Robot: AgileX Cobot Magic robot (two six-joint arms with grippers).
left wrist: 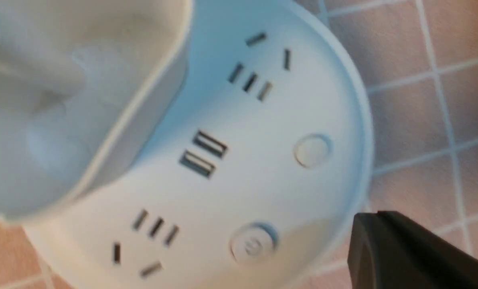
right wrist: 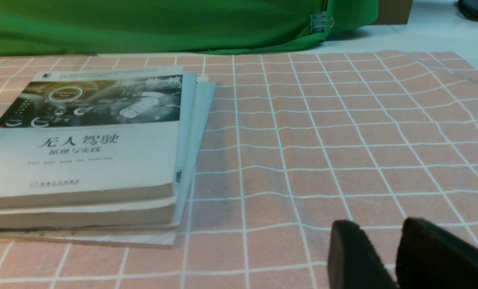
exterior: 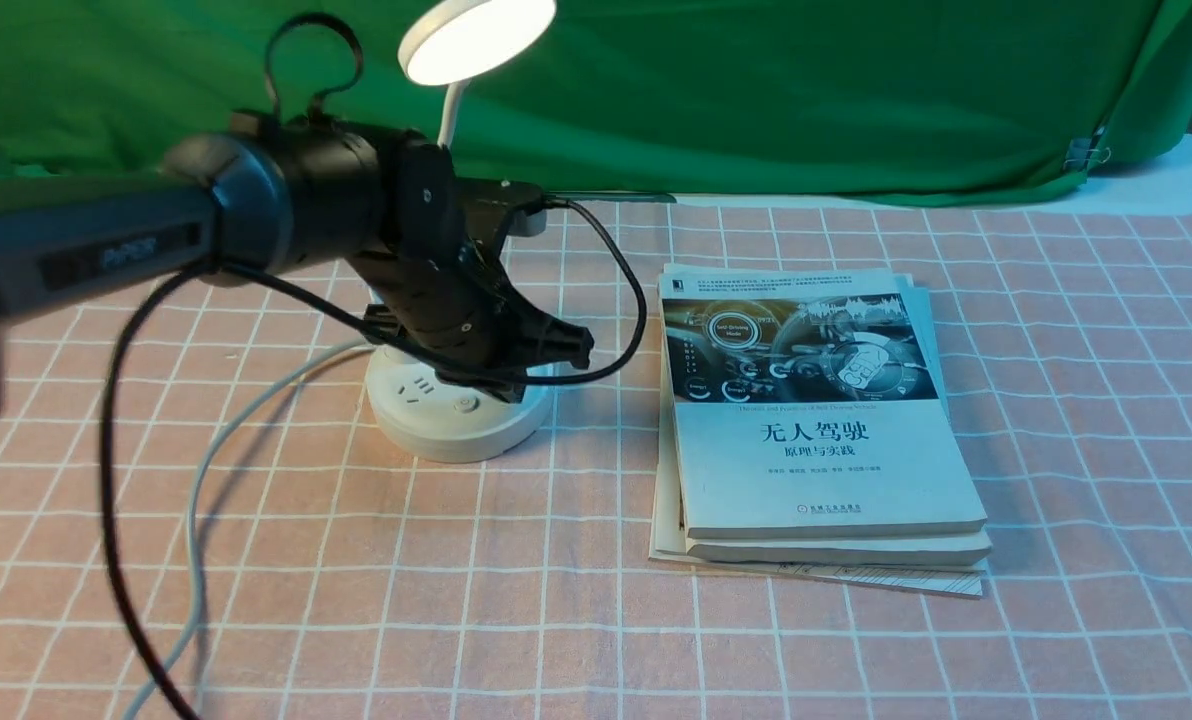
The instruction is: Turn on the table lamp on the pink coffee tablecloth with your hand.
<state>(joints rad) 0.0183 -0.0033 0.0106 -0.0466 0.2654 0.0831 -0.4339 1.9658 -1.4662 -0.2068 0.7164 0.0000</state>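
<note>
The white table lamp stands on the pink coffee tablecloth, and its round disc head glows bright. Its puck base carries sockets and a round button. My left gripper, black on the "PiPER" arm, hovers just over the base's right rim with its jaws together and empty. In the left wrist view its tip sits beside the base's edge, near the power button; the oval cup holder and a second button also show. My right gripper stays raised over bare cloth, with a narrow gap between its fingers.
A stack of books lies right of the lamp and also shows in the right wrist view. The lamp's grey cord and my black cable trail across the cloth at left. A green backdrop hangs behind.
</note>
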